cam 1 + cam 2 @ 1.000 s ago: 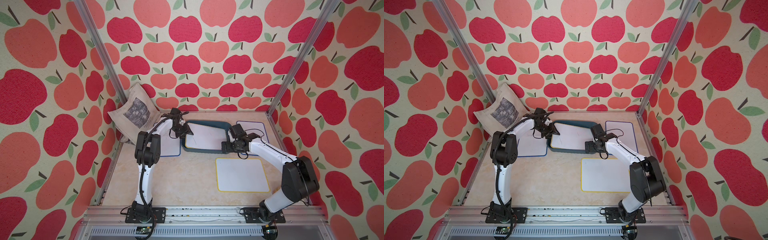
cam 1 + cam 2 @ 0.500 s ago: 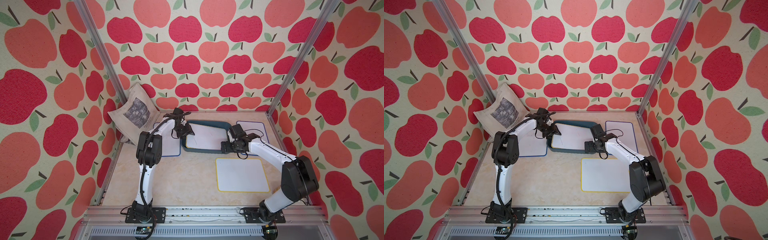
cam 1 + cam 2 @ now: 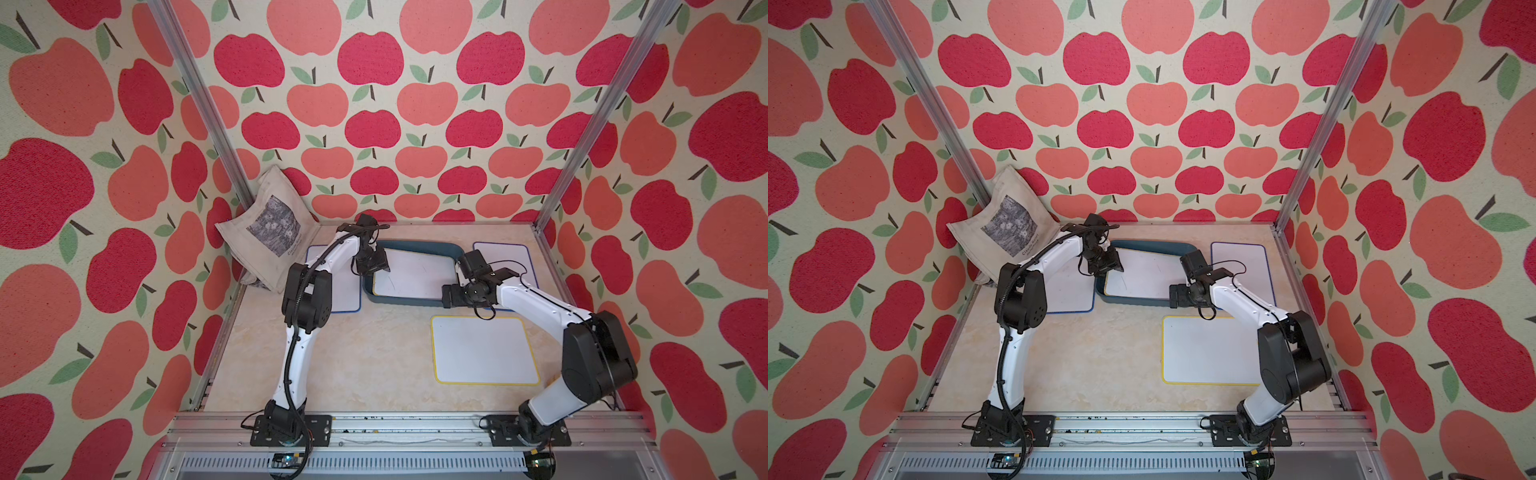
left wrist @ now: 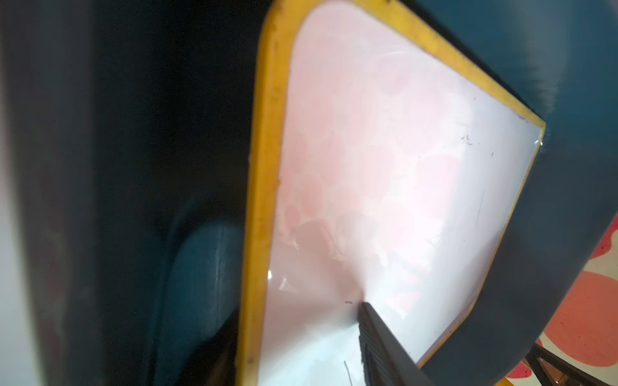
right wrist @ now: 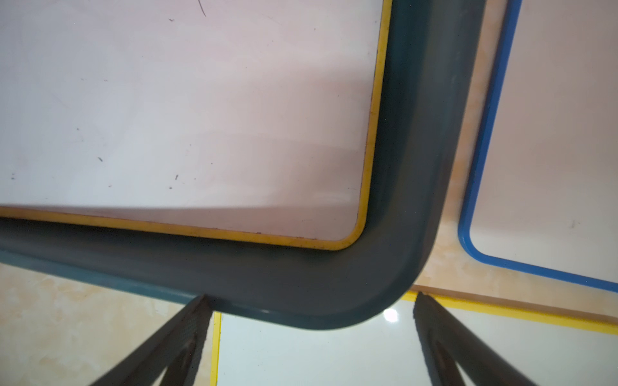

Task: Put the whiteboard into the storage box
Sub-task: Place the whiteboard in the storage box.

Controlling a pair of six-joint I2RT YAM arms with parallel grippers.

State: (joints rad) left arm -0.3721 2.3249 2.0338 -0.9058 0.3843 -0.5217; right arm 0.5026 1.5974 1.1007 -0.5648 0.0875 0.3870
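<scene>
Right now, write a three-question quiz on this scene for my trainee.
1. True or false: a yellow-edged whiteboard lies inside the storage box.
2. The right hand is: A) open, B) shut on a marker, C) out of view.
3. How many whiteboards lie on the table outside the box?
Key: 1 true; 2 A; 3 three: left blue-edged board, right blue-edged board, front yellow-edged board.

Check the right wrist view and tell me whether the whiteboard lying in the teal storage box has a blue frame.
No, the whiteboard in the storage box has a yellow frame.
</scene>
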